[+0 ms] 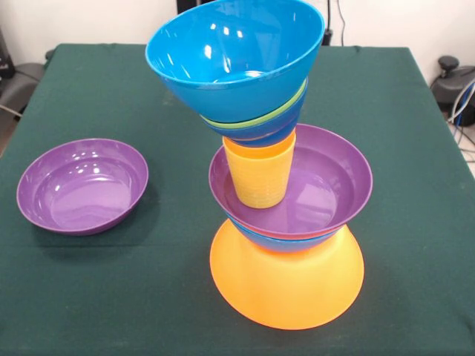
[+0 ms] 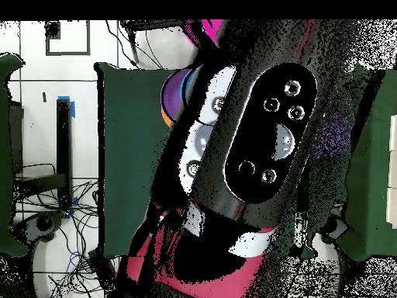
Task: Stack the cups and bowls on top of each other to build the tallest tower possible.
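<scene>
The tower stands at the table's front centre. Its base is the wide yellow-orange bowl [image 1: 288, 285], upside down. On it sit a bright blue bowl [image 1: 286, 242] and a shallow purple bowl [image 1: 334, 178], right way up. The ribbed yellow cup [image 1: 260, 178] stands inside the purple bowl. On the cup rest a dark blue bowl [image 1: 263, 135], a green rim [image 1: 256, 124] and a large bright blue bowl [image 1: 230, 52], leaning left. The second purple bowl [image 1: 82, 185] lies alone on the left. The orange cup is hidden. No gripper shows.
A green cloth [image 1: 89, 297] covers the table. In the overhead view the robot's black and red arm [image 2: 256, 132] fills the middle and hides most of the table; only an edge of the stack [image 2: 172, 97] shows. Cables lie on the floor [image 2: 70, 233].
</scene>
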Robot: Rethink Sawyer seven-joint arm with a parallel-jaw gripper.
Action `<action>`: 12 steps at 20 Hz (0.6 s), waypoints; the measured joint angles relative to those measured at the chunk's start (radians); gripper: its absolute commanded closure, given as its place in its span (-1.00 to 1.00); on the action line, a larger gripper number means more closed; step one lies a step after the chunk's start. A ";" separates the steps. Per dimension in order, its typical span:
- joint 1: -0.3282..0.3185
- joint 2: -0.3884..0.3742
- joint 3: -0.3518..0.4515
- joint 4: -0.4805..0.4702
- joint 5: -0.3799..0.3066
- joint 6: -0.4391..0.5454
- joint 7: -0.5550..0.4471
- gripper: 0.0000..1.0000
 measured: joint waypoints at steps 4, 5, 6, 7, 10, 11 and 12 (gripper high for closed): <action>-0.014 0.000 -0.031 0.000 0.044 0.000 0.000 1.00; -0.015 0.000 -0.034 0.000 0.048 0.000 0.000 1.00; -0.020 0.000 -0.049 0.000 0.065 0.000 -0.001 1.00; -0.022 0.000 -0.060 -0.001 0.079 0.000 -0.001 1.00; -0.028 0.002 -0.089 -0.001 0.118 0.000 -0.002 1.00; -0.030 0.003 -0.098 -0.001 0.131 0.000 -0.002 1.00; -0.032 0.003 -0.107 -0.001 0.143 0.000 -0.002 1.00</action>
